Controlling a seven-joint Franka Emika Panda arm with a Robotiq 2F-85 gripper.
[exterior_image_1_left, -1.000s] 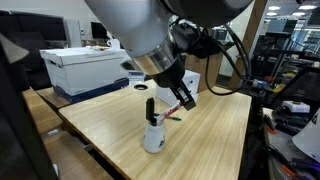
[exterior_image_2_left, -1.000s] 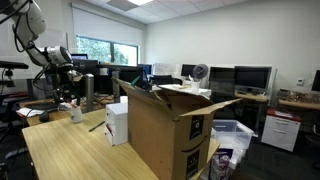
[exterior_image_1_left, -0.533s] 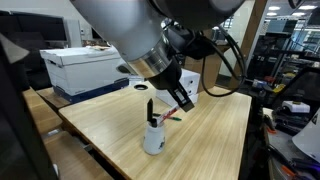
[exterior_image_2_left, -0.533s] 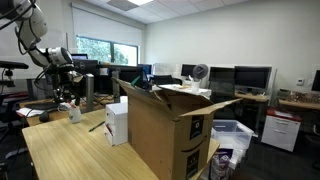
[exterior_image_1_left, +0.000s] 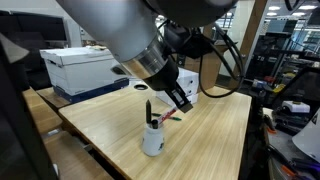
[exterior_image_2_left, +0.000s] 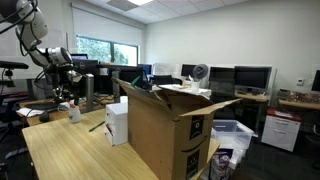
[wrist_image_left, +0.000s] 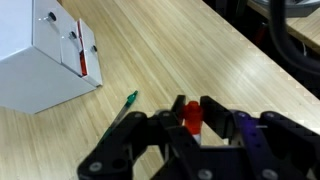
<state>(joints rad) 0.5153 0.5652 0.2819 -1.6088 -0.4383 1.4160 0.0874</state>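
Observation:
My gripper (exterior_image_1_left: 181, 101) hangs over the wooden table (exterior_image_1_left: 215, 135), just above and beside a white cup (exterior_image_1_left: 152, 141) with a black marker (exterior_image_1_left: 149, 110) standing in it. The wrist view shows my gripper (wrist_image_left: 192, 112) shut on a red marker (wrist_image_left: 192, 119), whose cap sticks out between the fingers. The red marker (exterior_image_1_left: 171, 117) slants down from the fingers toward the cup. In an exterior view the gripper (exterior_image_2_left: 68, 96) is far off, above the cup (exterior_image_2_left: 75, 115).
A green pen (wrist_image_left: 125, 103) lies on the table near a small white box (wrist_image_left: 48, 60). A large open cardboard box (exterior_image_2_left: 165, 130) stands at the table's end. A white storage box (exterior_image_1_left: 85, 68) sits at the far edge.
The arm has shifted slightly above the cup, with the red marker still in the gripper. The cup and black marker shift slightly.

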